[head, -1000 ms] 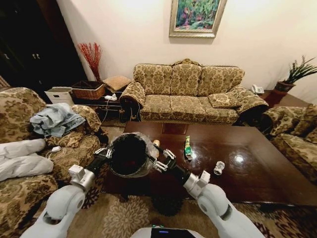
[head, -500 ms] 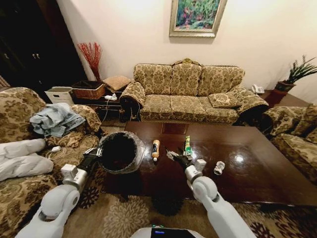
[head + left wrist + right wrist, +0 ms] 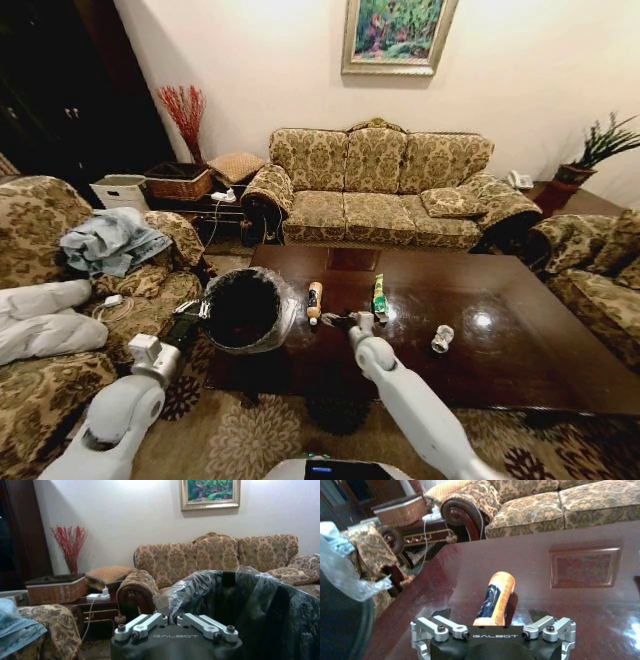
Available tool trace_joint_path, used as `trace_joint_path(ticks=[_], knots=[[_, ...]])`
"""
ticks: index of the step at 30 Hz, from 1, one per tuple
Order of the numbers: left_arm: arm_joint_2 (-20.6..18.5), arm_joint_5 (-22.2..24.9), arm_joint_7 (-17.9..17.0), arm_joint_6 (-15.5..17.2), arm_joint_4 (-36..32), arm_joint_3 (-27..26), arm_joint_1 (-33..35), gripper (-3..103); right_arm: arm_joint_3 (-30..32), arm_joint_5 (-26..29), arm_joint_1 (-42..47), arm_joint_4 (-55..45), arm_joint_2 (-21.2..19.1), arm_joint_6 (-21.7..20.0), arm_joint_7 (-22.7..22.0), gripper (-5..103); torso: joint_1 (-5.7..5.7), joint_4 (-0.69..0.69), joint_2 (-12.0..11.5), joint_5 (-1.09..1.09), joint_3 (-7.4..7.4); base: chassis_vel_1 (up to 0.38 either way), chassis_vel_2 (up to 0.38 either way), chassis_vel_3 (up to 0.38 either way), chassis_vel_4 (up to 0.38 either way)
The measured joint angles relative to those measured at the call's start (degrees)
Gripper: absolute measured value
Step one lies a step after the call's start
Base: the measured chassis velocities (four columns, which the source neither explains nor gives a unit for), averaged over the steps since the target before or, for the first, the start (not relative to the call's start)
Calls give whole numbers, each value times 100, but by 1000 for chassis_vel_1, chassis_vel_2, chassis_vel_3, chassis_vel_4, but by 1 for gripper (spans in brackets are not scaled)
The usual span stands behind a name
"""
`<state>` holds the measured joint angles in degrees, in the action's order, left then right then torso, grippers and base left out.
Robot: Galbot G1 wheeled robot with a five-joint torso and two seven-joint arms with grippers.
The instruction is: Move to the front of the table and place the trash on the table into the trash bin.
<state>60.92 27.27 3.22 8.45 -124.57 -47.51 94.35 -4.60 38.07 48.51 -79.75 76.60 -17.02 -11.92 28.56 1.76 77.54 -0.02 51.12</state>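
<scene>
The tan bottle (image 3: 315,299) lies on its side on the glossy dark brown surface (image 3: 470,350), near the edge closest to the trash bin (image 3: 243,310). The right wrist view shows the bottle (image 3: 496,598) running lengthwise away from the camera, directly ahead of my right gripper (image 3: 490,615).

1. Right gripper (image 3: 334,320): my fingers (image 3: 441,613) are spread wide, released, one on each side of the near end of the bottle. I cannot tell whether either finger touches it.
2. Left gripper (image 3: 172,618): my fingers (image 3: 142,623) are clenched on the rim of the trash bin (image 3: 250,607), pinching the translucent liner bag (image 3: 187,588). The bin hangs in the air, tilted so its mouth faces the head camera, just beside the end of the surface.
3. Remaining trash on the surface: a green tube (image 3: 380,296) lies just beyond my right gripper; a silver-white can (image 3: 442,338) lies on its side farther to my right, well apart from the bottle.
</scene>
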Motion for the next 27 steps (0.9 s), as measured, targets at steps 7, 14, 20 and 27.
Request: trace_joint_path(ticks=[7, 14, 20, 27], knots=[[27, -28, -13, 1, 21, 12, 9, 4, -33, -229, -376, 823, 483, 187, 54, 100, 0, -1, 0, 1, 0, 0, 0, 0, 0], [-48, -20, -14, 64, -24, 4, 34, 4, 71, -795, -855, 2070, 1114, 534, 110, 100, 0, -1, 0, 1, 0, 0, 0, 0, 0], [-39, -19, -15, 66, -26, -23, 59, 4, 168, -839, -989, 2541, 1256, 685, -8, 100, 0, 0, 0, 1, 0, 0, 0, 0, 0], [-84, 19, -8, 63, -27, 16, -9, 4, 191, -928, -1046, 3075, 1441, 753, 238, 103, 0, -2, 0, 2, 0, 0, 0, 0, 0]])
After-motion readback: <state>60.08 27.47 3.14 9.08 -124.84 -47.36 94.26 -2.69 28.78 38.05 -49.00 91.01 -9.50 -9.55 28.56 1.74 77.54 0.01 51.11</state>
